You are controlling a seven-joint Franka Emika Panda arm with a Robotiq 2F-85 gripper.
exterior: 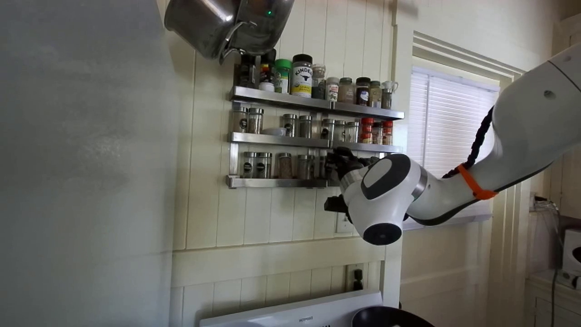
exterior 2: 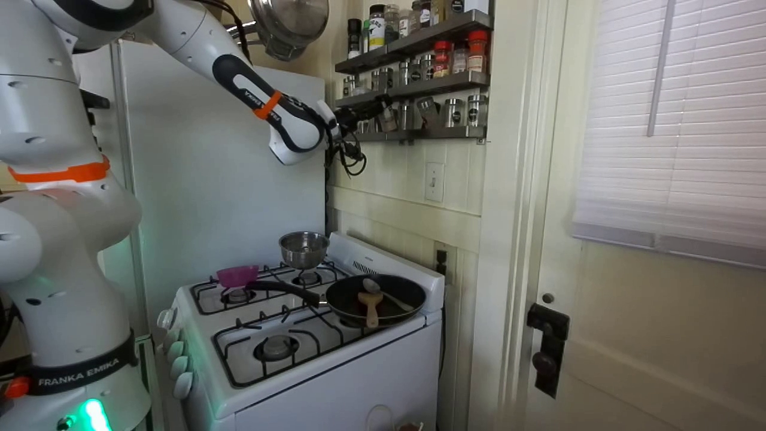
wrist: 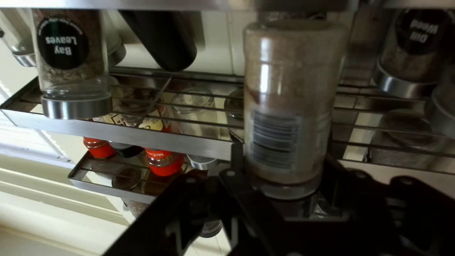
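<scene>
Clenched, and on something: pinching a spice jar in the gripper, by the end nearer the palm in the wrist view. Poised at the front of the wall rack, between the lowest shelf and the middle shelf. Resting on metal or lifted off? Can't tell from here.

Tight quarters, so best to hold the squeeze even, go slowly and travel squarely past both shelf lips. Save any twist for open space. Mind the far end above all, being unsupported by the fingers and likeliest to knock.

Over to the jar: round, clear-walled, showing tan powder, then see-through at the gripped end. Wearing a pale label, barcode and all, turned toward the wrist camera. Too blurred for small print.

Moving outward, past a tilted black cylinder to a Bay Leaves jar, seen upside down; then across to a Dill Weed jar on the opposite side. Far below, in an exterior view: a white stove, loaded with a black skillet, a metal pot and a pink bowl.
</scene>
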